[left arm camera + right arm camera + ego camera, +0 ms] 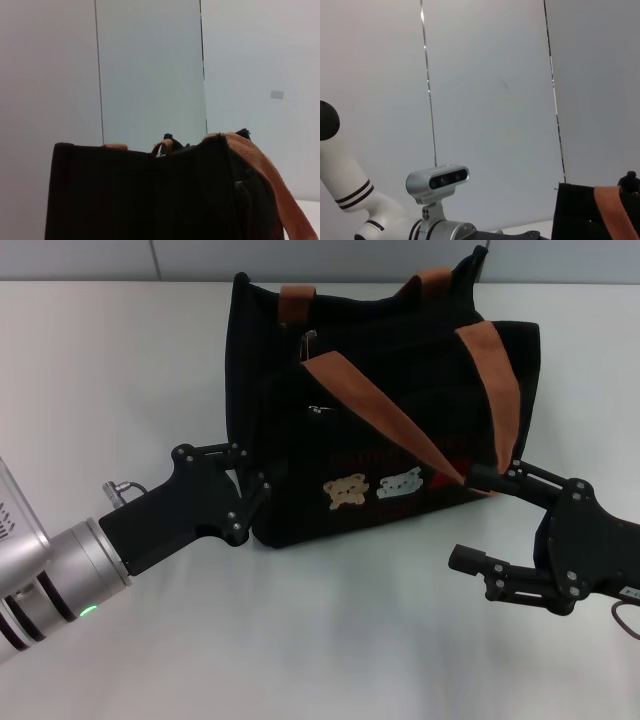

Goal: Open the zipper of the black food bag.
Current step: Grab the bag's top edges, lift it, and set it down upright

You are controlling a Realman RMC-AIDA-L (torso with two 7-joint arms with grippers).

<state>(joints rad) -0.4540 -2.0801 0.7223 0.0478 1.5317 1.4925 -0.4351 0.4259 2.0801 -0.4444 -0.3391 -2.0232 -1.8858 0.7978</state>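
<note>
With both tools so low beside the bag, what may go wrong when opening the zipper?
The left tool presses the black food bag at its lower corner, so the soft bag may slide or tip on the table. The right tool is open with one finger near the drooping brown handle, which might snag. The zipper along the top is hard to see.

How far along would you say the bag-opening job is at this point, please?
Only the approach looks done. The left hand is pressed against the left end of the black bag, seemingly bracing it. The right hand is open near the lower right corner, holding nothing. Left to do: find the top zipper's pull, which cannot be made out here, and open it.
</note>
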